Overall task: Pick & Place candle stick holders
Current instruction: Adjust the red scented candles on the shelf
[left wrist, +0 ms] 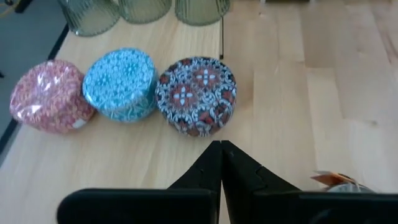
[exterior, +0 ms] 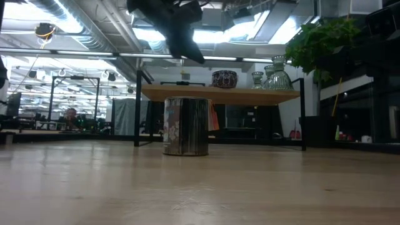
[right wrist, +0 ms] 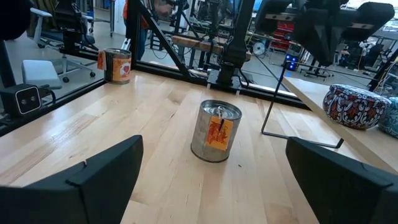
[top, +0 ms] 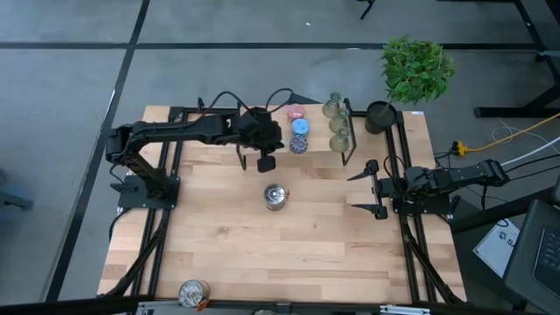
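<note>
Pink [left wrist: 50, 96], blue [left wrist: 121, 84] and purple-speckled [left wrist: 196, 93] holders stand in a row on a raised wooden shelf [top: 319, 162]. Three pale green glass holders [top: 338, 124] stand beside them. One silvery holder [top: 275, 197] stands upright mid-table, and it also shows in the right wrist view [right wrist: 214, 130]. A second silvery holder [top: 192, 293] stands near the front left edge. My left gripper [top: 266, 161] is shut and empty, raised, just short of the purple-speckled holder. My right gripper [top: 366, 190] is open and empty at the table's right side, facing the middle silvery holder.
A black pot [top: 381, 115] with a green plant [top: 417, 66] stands at the far right corner beside the shelf. The shelf's thin black legs [right wrist: 270, 106] reach down to the table near the middle silvery holder. Bare wood lies in front of it.
</note>
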Robot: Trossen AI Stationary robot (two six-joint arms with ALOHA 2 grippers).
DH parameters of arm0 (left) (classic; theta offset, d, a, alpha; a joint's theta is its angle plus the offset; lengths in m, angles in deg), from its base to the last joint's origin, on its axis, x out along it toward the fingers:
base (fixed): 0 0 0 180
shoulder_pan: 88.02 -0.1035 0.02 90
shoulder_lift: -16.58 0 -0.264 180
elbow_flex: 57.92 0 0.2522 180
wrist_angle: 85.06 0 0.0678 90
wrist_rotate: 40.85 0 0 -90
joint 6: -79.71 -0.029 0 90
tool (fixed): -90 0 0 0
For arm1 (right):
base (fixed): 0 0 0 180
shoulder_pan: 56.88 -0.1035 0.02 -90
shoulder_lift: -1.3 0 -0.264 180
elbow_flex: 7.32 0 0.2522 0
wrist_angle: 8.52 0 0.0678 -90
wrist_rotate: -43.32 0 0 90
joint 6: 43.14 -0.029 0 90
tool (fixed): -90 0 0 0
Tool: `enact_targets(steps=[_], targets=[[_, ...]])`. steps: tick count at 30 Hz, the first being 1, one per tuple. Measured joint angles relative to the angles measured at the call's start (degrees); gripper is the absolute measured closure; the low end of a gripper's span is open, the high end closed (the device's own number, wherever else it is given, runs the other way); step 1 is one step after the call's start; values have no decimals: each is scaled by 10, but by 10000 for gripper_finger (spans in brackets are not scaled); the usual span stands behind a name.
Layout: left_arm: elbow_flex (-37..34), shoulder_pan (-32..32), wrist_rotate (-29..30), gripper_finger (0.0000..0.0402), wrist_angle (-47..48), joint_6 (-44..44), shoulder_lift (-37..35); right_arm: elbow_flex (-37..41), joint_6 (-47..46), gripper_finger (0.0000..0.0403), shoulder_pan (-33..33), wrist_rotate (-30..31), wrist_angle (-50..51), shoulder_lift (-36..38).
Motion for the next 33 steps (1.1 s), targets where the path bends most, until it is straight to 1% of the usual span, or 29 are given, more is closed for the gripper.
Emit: enact_targets(steps=[5,11,17,25,33], targets=[[0,0,-2,399,13,10,2,0,0,5,0,0,0,0],[0,8,-21,399,-16,15,35,0,0,5,0,0,0,0],[0,8,-14,400,-20,8,56,0,0,5,0,0,0,0],[0,-1,-12,400,-98,7,57,0,0,5,0,0,0,0],[0,-1,-13,400,-117,7,61,0,0,5,0,0,0,0]])
